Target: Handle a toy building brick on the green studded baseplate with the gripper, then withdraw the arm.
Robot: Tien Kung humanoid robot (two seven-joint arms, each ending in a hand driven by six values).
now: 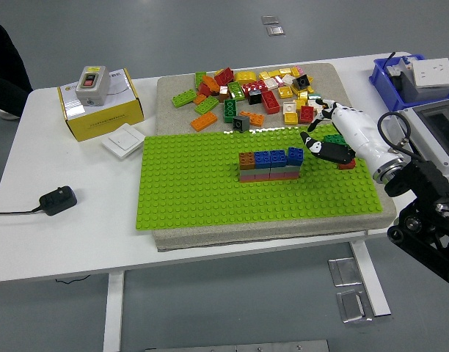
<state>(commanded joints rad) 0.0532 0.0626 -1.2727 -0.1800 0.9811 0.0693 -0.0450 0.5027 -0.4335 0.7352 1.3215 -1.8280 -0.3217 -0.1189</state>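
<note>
The green studded baseplate lies on a grey mat at mid-table. On it stands a short row of brown and blue bricks stacked on a grey and pink layer. My right hand, white with a black thumb, hovers over the plate's right rear corner, just right of the stack and apart from it. Its fingers are spread and hold nothing. A red brick sits on the plate partly under the hand. My left arm is out of view.
A pile of loose bricks lies on the mat behind the plate. A yellow box with a switch, a white switch plate and a black adapter are at the left. A blue bin and a grey case stand at the right. A person's dark clothing shows at the top left.
</note>
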